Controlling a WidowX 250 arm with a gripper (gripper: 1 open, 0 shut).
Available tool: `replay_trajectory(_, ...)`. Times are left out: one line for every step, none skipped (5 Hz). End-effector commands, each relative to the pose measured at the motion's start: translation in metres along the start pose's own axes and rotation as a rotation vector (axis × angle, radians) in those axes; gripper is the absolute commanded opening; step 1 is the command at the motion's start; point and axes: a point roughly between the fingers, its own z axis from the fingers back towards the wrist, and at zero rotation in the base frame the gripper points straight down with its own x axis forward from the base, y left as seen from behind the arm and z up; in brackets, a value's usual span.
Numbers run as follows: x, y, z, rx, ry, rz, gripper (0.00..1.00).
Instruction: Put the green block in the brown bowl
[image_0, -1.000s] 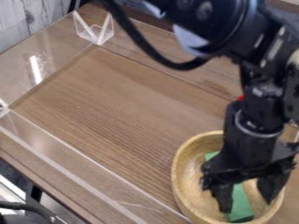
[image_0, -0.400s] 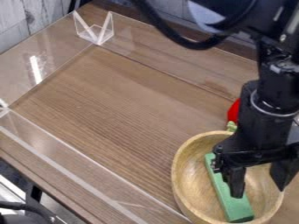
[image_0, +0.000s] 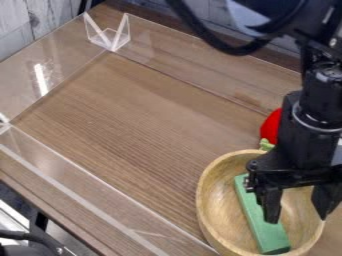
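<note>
Down in the lower right corner of my view sits the brown bowl (image_0: 214, 190), a big round wooden one with a thick pale rim, cut off by the frame on its bottom edge. Inside it I see the green block (image_0: 262, 222) lying flat on the bowl's inner surface, its long side running from near the middle of the bowl toward the bottom edge of the picture. Above the bowl hangs my arm's black gripper (image_0: 298, 200), pointing straight down, and its fingers (image_0: 273, 203) are spread wide apart with nothing held between them; one dark finger stands just to the right of the block's upper end and the other is further right near the bowl's rim. I cannot tell whether the nearer finger touches the block or only stands beside it. Behind the arm, just past the bowl's far rim, a red toy (image_0: 271, 124) shows partly, most of it hidden by the black body of the arm. Everything rests on the table (image_0: 120, 120), a wood-grain surface, with clear plastic walls (image_0: 54, 70) along its left and far sides and a clear bracket (image_0: 107, 33) at the back corner.
</note>
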Motion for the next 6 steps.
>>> replay_trajectory(0.004,-0.006,0.002,-0.026,-0.013,-0.054,1.00)
replay_trajectory(0.010,-0.005,-0.005,-0.015,-0.012,-0.096,1.00)
replay_trajectory(0.009,-0.009,0.002,-0.006,-0.011,-0.125,1.00)
replay_trajectory(0.008,-0.013,0.010,0.002,-0.010,-0.154,1.00)
replay_trajectory(0.008,-0.015,0.016,0.014,-0.007,-0.179,1.00)
replay_trajectory(0.016,-0.013,0.013,0.027,-0.005,-0.200,1.00)
